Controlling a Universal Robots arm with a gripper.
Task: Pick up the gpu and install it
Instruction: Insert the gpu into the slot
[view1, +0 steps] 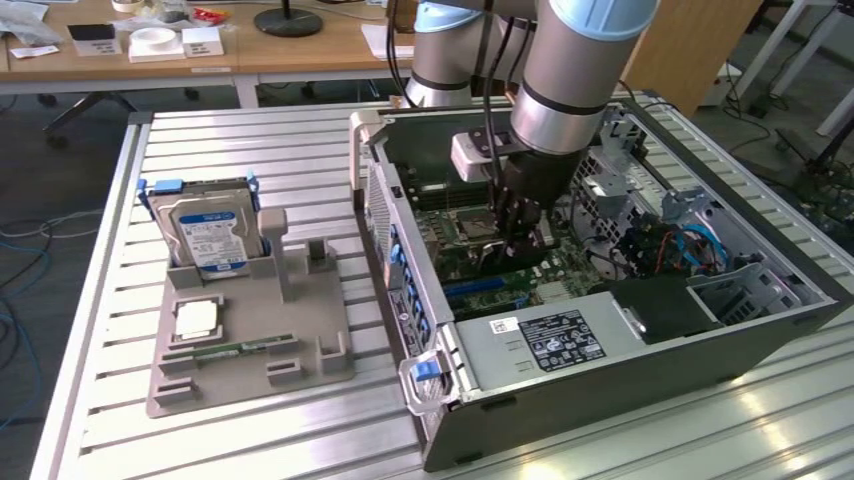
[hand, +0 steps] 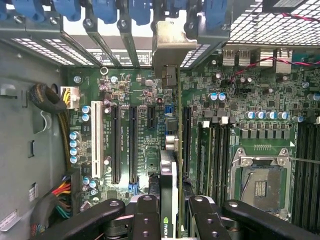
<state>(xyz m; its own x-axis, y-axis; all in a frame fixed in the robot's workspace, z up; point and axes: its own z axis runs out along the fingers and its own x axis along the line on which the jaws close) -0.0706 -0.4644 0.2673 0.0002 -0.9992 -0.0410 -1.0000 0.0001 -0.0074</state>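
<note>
Nearest in the exterior view, the slotted metal table (view1: 267, 440) is seen to carry a grey fixture tray (view1: 180, 390) on the exterior view's left. A small green memory stick (view1: 240, 349) is laid flat on the tray, and a silver hard drive (view1: 207, 235) is stood upright at its far end. On the exterior view's right, the open computer case (view1: 601, 390) is laid on its side, so that the motherboard (hand: 150, 100) is exposed from above. Further in, the gripper (hand: 175, 220) is reached down into the case, and its fingers (hand: 145, 215) are closed on the gpu (hand: 168, 175). The card is held edge-on between them, directly over the motherboard. It is lined up along the row of long expansion slots (hand: 132, 145), and its silver bracket (hand: 172, 42) is set close against the slotted rear wall of the case. The pick-up part of the task is therefore judged done. The card is already inside the case, near its slot. Whether its lower edge is touching or pressed into the slot cannot be told from this edge-on view, so the installing is treated as probably unfinished. Beyond the case, the arm (view1: 574, 70) rises out of the picture, and wooden desks (view1: 200, 50) are seen at the far side of the room.
</note>
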